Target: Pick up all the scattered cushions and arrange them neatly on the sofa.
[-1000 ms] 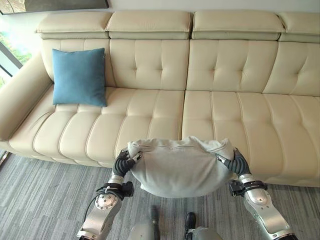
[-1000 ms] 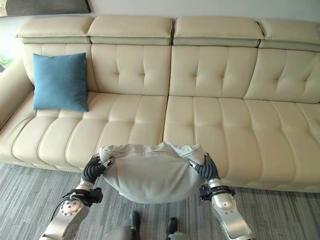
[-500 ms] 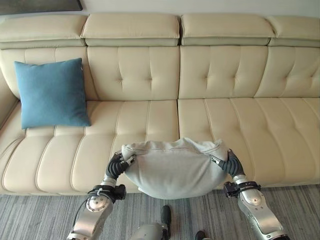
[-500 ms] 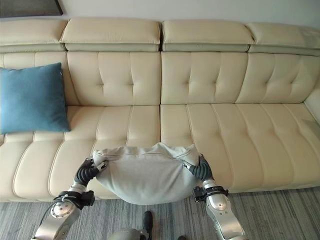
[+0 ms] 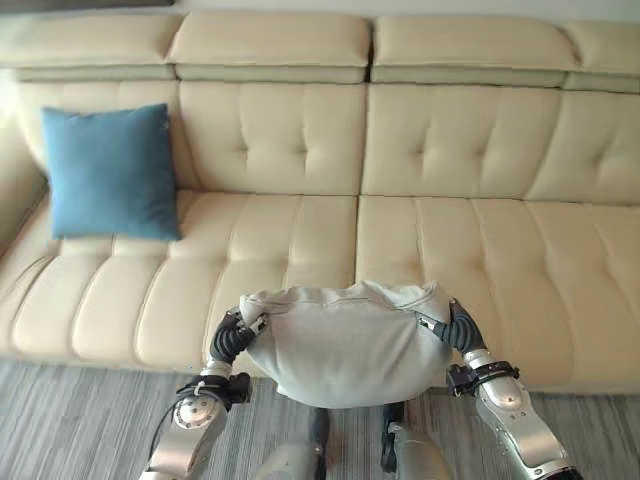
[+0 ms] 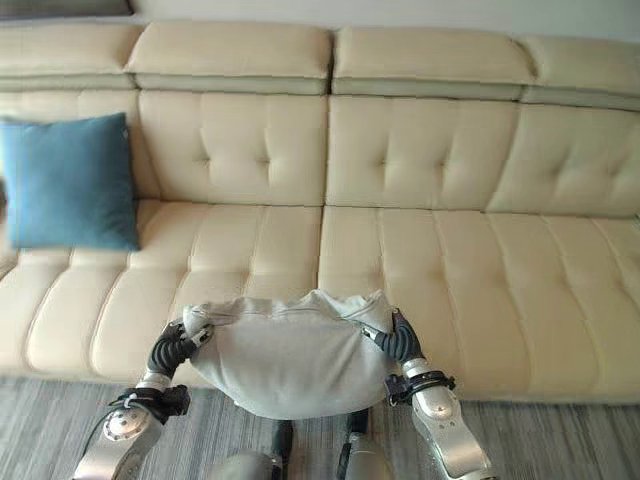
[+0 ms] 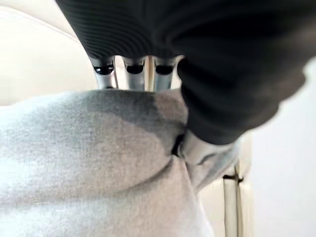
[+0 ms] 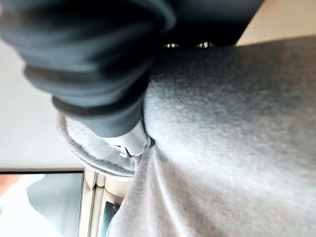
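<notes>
A grey cushion (image 5: 345,340) hangs between my two hands just in front of the cream sofa's (image 5: 480,240) front edge, near its middle seam. My left hand (image 5: 232,338) grips its left corner. In the left wrist view the fingers (image 7: 133,69) reach over the cushion's (image 7: 89,168) top and the thumb digs into the cloth. On the other corner my right hand (image 5: 458,328) is clamped, with its thumb (image 8: 132,140) pressed into the cushion (image 8: 232,128). Against the sofa's back at the left end leans a blue cushion (image 5: 110,172), upright.
Grey striped carpet (image 5: 60,420) runs along the sofa's front. The sofa's left armrest (image 5: 15,190) rises beside the blue cushion. Tufted back panels and headrests (image 6: 430,60) line the rear.
The whole picture has shifted, so the camera moved, and the sofa now shows nearer. The grey cushion stays gripped between both hands as before.
</notes>
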You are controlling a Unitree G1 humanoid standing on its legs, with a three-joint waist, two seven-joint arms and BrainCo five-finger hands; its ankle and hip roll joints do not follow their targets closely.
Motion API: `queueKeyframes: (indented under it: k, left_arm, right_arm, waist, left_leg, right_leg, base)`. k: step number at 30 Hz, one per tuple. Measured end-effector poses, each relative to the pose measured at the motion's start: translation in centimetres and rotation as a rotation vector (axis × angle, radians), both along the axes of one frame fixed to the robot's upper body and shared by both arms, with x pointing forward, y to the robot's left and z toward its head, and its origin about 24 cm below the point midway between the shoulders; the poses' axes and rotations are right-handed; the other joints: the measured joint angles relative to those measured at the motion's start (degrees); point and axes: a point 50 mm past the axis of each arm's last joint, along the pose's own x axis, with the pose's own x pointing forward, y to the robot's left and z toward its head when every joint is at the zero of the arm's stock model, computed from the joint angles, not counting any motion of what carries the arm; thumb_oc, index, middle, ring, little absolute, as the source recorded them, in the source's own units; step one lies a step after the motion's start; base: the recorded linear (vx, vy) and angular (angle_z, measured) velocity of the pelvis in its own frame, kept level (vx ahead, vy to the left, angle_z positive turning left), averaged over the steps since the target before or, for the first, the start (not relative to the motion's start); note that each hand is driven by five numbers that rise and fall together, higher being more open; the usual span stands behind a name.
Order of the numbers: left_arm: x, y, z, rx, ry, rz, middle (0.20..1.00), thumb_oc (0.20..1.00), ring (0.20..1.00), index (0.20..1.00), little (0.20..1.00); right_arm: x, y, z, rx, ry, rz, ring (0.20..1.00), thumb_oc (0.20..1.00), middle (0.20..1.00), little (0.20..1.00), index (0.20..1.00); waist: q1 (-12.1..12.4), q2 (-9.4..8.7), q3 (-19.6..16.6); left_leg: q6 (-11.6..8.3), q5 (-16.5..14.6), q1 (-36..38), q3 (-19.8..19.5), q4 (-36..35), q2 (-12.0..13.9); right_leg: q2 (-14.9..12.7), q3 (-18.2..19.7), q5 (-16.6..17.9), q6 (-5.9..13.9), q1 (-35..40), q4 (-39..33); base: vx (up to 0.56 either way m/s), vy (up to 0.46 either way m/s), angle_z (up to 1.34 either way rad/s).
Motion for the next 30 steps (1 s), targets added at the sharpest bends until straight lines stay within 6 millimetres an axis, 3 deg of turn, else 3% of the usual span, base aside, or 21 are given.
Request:
queueKeyframes:
  k: [2,7,12,14,16,18,22,26,27,28,29,30]
  left_arm:
    - [0.8,-0.2,0.8,0.002,-0.037,-0.005,0.200,0.200,0.200,0.200,0.200]
    - [3.4,-1.1,3.1,0.034,-0.146,-0.001,0.200,0.200,0.200,0.200,0.200]
    - [7.1,-1.7,6.7,0.060,-0.301,0.080,0.200,0.200,0.200,0.200,0.200]
    - [9.6,-2.0,9.2,0.129,-0.397,0.121,0.200,0.200,0.200,0.200,0.200]
    - [11.3,-2.0,11.6,0.190,-0.479,0.174,0.200,0.200,0.200,0.200,0.200]
    - [14.0,-2.2,14.3,0.288,-0.544,0.240,0.200,0.200,0.200,0.200,0.200]
    - [16.6,-2.6,18.9,0.373,-0.657,0.333,0.200,0.200,0.200,0.200,0.200]
    - [17.5,-2.8,20.0,0.469,-0.676,0.326,0.200,0.200,0.200,0.200,0.200]
    - [17.6,-2.8,20.1,0.496,-0.678,0.316,0.576,0.576,0.576,0.576,0.576]
    - [17.6,-2.7,20.2,0.499,-0.679,0.320,0.812,0.812,0.812,0.812,0.812]
    - [17.8,-2.5,20.2,0.510,-0.672,0.326,1.000,1.000,1.000,1.000,1.000]
    - [18.0,-2.3,20.2,0.521,-0.658,0.338,1.000,1.000,1.000,1.000,1.000]
  right_arm:
    - [0.8,-0.1,0.9,-0.003,-0.040,-0.009,0.200,0.200,0.200,0.200,0.200]
    - [2.2,-0.4,2.6,-0.001,-0.116,-0.057,0.200,0.200,0.200,0.200,0.200]
    - [5.5,1.0,6.1,0.007,-0.262,-0.090,0.200,0.200,0.200,0.200,0.200]
    - [7.9,2.0,8.7,-0.011,-0.364,-0.111,0.200,0.200,0.200,0.200,0.200]
    - [9.4,2.7,10.9,-0.026,-0.444,-0.141,0.200,0.200,0.200,0.200,0.200]
    - [12.1,3.7,13.4,-0.064,-0.502,-0.186,0.200,0.200,0.200,0.200,0.200]
    - [14.4,4.4,18.0,-0.104,-0.617,-0.264,0.200,0.200,0.200,0.200,0.200]
    - [15.0,4.3,18.1,-0.099,-0.613,-0.311,0.200,0.200,0.200,0.200,0.200]
    - [15.0,4.3,17.9,-0.088,-0.605,-0.323,0.200,0.200,0.200,0.200,0.200]
    - [15.1,4.3,17.8,-0.069,-0.599,-0.334,0.200,0.200,0.200,0.200,0.200]
    - [15.2,4.2,17.8,-0.057,-0.600,-0.342,0.561,0.561,0.561,0.561,0.561]
    - [15.3,4.2,17.9,-0.051,-0.600,-0.346,1.000,1.000,1.000,1.000,1.000]
  waist:
    - [-0.3,0.49,0.2]
    - [-2.0,0.99,0.1]
    - [-2.8,1.25,0.0]
    - [-3.0,1.40,-0.3]
    - [-3.0,1.40,-0.3]
    - [-2.9,1.46,-0.3]
    - [-2.7,1.73,-0.1]
    - [-2.5,1.92,0.0]
    - [-2.5,2.06,0.0]
    - [-2.5,2.19,0.1]
    - [-2.6,2.40,0.2]
    - [-2.6,2.59,0.3]
  left_leg:
    - [-0.44,0.3,-0.1,0.2,-0.5,2.0]
    - [-1.65,0.7,0.1,0.7,-2.8,3.6]
    - [-2.26,1.4,-0.5,1.5,-4.0,3.9]
    - [-2.61,2.2,-3.8,1.6,-4.0,3.7]
    - [-3.50,3.6,-6.5,1.6,-4.0,3.7]
    - [-3.90,4.2,-8.9,1.6,-3.9,3.8]
    - [-4.56,4.8,-12.0,1.5,-4.1,4.1]
    - [-4.75,4.9,-12.6,1.5,-5.0,4.4]
    - [-4.75,4.9,-13.1,1.5,-5.0,4.3]
    - [-4.75,4.9,-13.8,1.5,-5.0,4.3]
    - [-4.76,5.0,-14.2,1.5,-5.0,4.3]
    - [-4.76,5.0,-14.7,1.4,-5.0,4.3]
  right_leg:
    - [1.6,-1.8,-1.0,-1.49,-0.1,0.4]
    - [3.0,-2.0,-2.7,-1.43,-1.2,0.9]
    - [3.2,-1.6,-2.4,-1.75,-2.8,1.0]
    - [3.0,-1.4,-2.1,-1.62,-6.5,1.9]
    - [2.9,-1.5,-0.5,-3.34,-9.2,1.9]
    - [3.1,-1.5,0.0,-3.77,-11.6,1.9]
    - [3.3,-1.7,0.5,-4.24,-14.7,1.5]
    - [3.8,-1.8,0.8,-4.40,-15.2,0.4]
    - [3.8,-1.9,0.8,-4.37,-15.5,0.1]
    - [3.8,-1.8,1.0,-4.40,-16.0,-0.2]
    - [3.8,-1.9,1.1,-4.36,-16.3,-0.4]
    - [3.8,-1.9,1.3,-4.34,-16.5,-0.9]
  base:
    - [0.07,-0.077,0.29]
    - [0.05,-0.014,-0.01]
    - [-0.04,0.011,-0.07]
    - [-0.08,0.008,-0.01]
    - [-0.07,-0.004,0.00]
    - [-0.06,-0.014,0.00]
    - [-0.03,-0.007,0.00]
    - [0.00,0.000,0.00]
    - [0.00,0.000,0.00]
    - [0.00,0.000,0.00]
    - [0.00,0.000,0.00]
    - [0.00,0.000,0.00]
